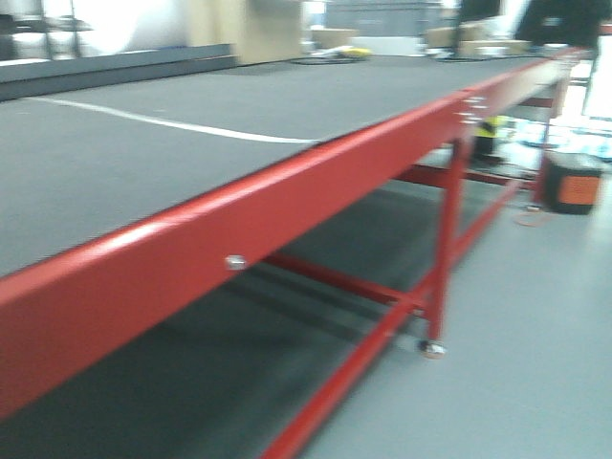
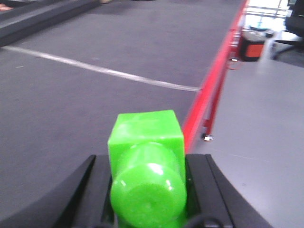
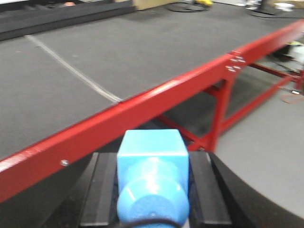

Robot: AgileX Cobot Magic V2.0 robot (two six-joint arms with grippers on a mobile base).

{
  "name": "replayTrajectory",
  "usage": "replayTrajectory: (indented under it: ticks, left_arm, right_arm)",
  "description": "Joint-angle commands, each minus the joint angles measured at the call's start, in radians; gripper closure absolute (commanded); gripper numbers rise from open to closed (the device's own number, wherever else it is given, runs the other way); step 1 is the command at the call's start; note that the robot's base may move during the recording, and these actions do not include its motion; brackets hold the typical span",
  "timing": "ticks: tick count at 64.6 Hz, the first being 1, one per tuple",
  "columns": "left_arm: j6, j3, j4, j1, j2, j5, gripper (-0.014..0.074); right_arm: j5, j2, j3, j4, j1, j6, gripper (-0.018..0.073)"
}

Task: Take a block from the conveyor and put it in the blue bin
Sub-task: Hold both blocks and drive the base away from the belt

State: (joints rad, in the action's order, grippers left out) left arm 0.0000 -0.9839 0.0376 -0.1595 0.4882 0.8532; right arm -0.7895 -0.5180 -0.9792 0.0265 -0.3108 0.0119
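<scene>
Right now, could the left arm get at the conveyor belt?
Probably yes: in the left wrist view the conveyor lies close below, bare but for a pale line, with nothing in the way.

A black case with an orange face (image 1: 572,184) sits on the grey floor (image 1: 535,325). Far beyond it, leftward, are blurred cardboard boxes (image 1: 478,40) and something yellow (image 1: 356,52).

The dark grey conveyor (image 1: 287,96) lies flat, red-framed.
</scene>
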Motion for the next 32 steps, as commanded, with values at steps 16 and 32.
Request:
replayTrajectory:
  ticks: [16,32]
  left_arm:
    - [-0.012,-0.009,-0.003,-0.008,0.002,-0.011,0.0707]
    - [-0.012,-0.009,-0.003,-0.008,0.002,-0.011,0.0707]
  right_arm:
    - [0.013,0.005,-0.006,-0.001,-0.002,-0.004,0.0715]
    - [0.013,0.005,-0.006,-0.001,-0.002,-0.004,0.0715]
